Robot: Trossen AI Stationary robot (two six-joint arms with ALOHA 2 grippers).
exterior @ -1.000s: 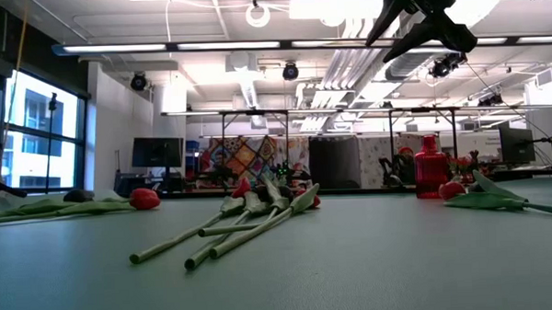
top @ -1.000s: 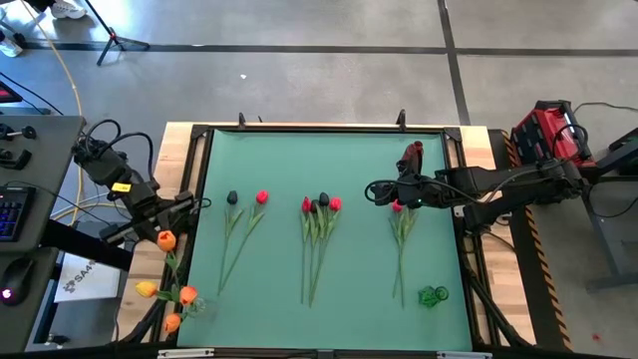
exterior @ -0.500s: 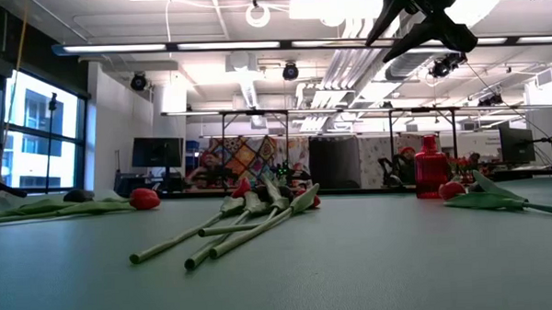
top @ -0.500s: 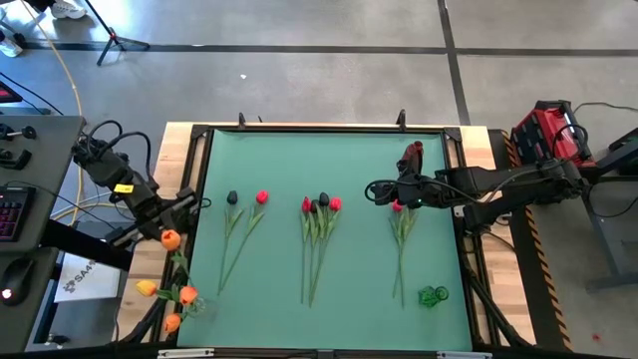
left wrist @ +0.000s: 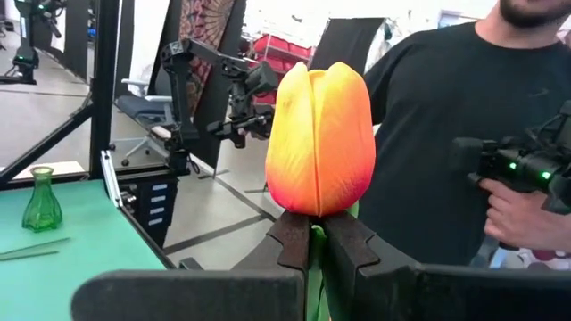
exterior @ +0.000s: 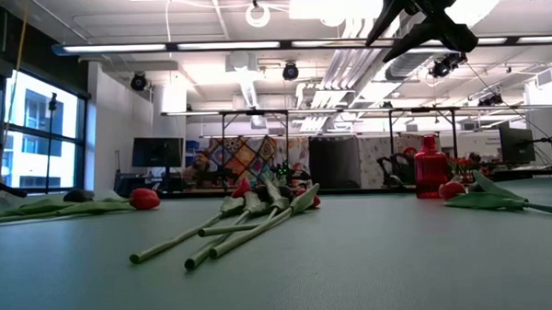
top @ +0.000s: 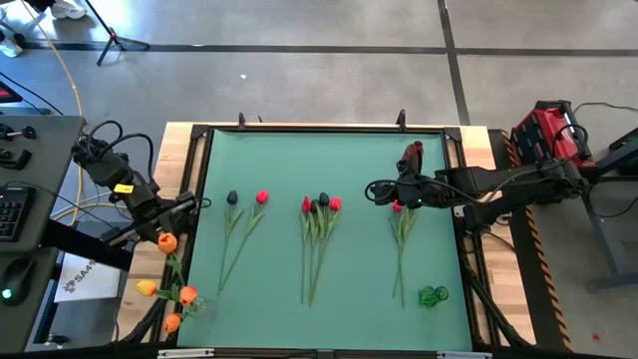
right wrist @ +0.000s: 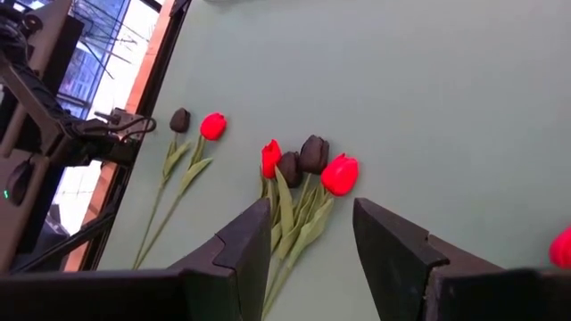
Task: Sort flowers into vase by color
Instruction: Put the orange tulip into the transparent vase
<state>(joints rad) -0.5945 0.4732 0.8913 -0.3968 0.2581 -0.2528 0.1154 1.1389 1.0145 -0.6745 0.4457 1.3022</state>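
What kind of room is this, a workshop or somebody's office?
Probably a robotics lab or workshop: a green-topped table flanked by two robot arms, exposed ceiling pipes and strip lights, more metal-framed workstations behind.

A red case [top: 546, 130] sits right of the green table [top: 329, 170]. A keyboard [top: 12, 207] lies far left. A person [left wrist: 464, 116] stands holding a device [left wrist: 526, 165].
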